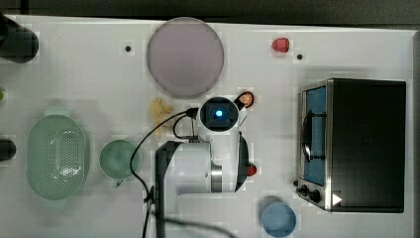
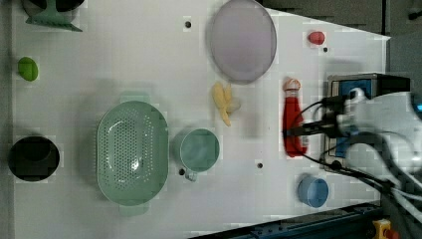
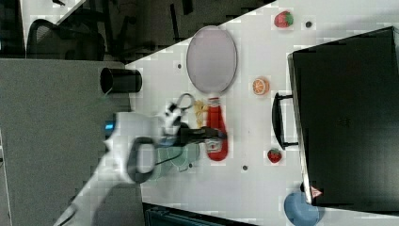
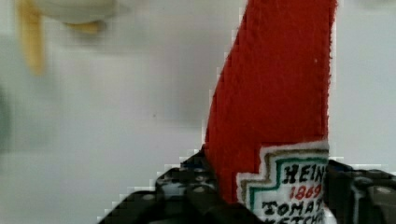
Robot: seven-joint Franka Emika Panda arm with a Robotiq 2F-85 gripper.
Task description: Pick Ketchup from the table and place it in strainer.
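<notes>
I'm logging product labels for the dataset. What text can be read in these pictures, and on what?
"HEIN" (cut off by a gripper finger), "1869", "TOMAT", "KETCH" (both cut off): on the white label of the ketchup.
The black oven carries a small red-and-white triangle sign, too small to read.

Top view straight down over tabletop (image 1: 89, 74); left, right views high, angled, sharing plate (image 2: 241, 40); wrist view close on ketchup (image 4: 275, 93).

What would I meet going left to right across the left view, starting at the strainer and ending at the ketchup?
strainer → green cup → banana → ketchup, with the gripper at it.
</notes>
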